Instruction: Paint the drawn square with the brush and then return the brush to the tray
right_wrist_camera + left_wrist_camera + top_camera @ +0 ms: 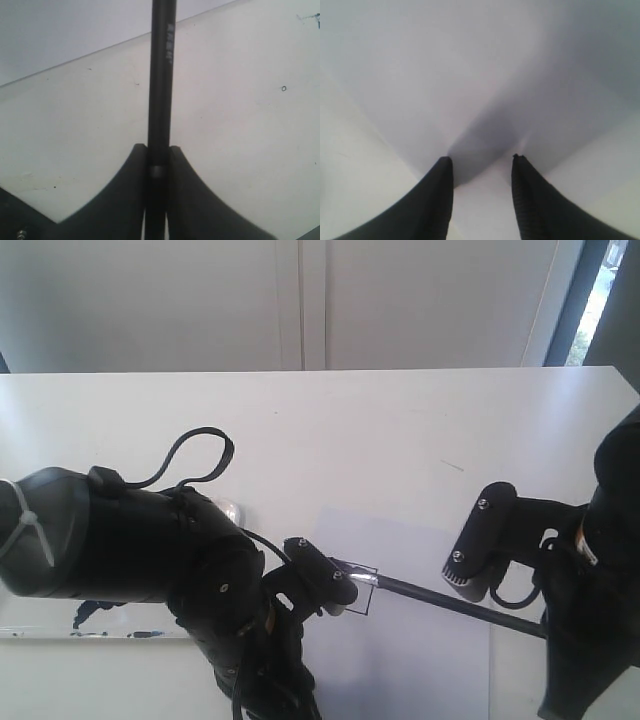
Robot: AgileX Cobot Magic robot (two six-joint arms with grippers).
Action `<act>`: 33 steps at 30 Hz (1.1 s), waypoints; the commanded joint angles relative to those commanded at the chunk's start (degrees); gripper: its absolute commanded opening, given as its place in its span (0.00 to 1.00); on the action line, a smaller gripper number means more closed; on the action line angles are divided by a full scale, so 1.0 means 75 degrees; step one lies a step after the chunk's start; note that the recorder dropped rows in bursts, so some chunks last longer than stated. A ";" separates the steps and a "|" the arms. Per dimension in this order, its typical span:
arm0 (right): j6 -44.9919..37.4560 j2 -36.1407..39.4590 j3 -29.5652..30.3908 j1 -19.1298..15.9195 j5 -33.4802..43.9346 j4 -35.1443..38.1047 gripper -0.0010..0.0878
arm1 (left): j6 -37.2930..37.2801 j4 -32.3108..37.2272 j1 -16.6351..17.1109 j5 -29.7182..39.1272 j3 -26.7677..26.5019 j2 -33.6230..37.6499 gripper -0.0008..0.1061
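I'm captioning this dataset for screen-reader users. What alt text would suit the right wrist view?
The right gripper has its two black fingers shut on the brush, whose thin black handle runs straight away from the camera. Beneath it lies a white table, with the edge of a greyish sheet of paper crossing at an angle farther along.

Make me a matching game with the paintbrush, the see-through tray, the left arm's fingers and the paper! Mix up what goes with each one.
Things:
1. long thin black-handled paintbrush
2. clear shallow plastic tray
3. left black fingers
4. white paper sheet

States:
A. spread apart, gripping nothing
B. carries the small drawn square
C. clamped between the right black fingers
D. smeared with dark blue paint

Pairs: 1-C, 2-D, 3-A, 4-B
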 joint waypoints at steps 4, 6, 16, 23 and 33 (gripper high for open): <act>0.0000 -0.0105 0.0000 0.0000 0.0043 0.0027 0.01 | 0.0000 0.0000 0.0000 0.0000 0.0000 0.0000 0.42; -0.0016 -0.0105 0.0000 0.0000 0.0053 0.0080 0.01 | 0.0000 0.0000 0.0000 0.0000 0.0000 0.0000 0.42; -0.0463 -0.0105 0.0000 0.0000 0.0445 0.0541 0.01 | -0.0014 0.0000 0.0000 0.0000 0.0000 0.0000 0.42; -0.0573 -0.0105 0.0000 0.0000 0.0633 0.0733 0.01 | -0.0014 0.0000 0.0000 0.0000 0.0000 0.0000 0.42; -0.0714 -0.0105 0.0000 0.0000 0.0676 0.0877 0.01 | -0.0014 0.0000 0.0000 0.0015 0.0000 0.0000 0.42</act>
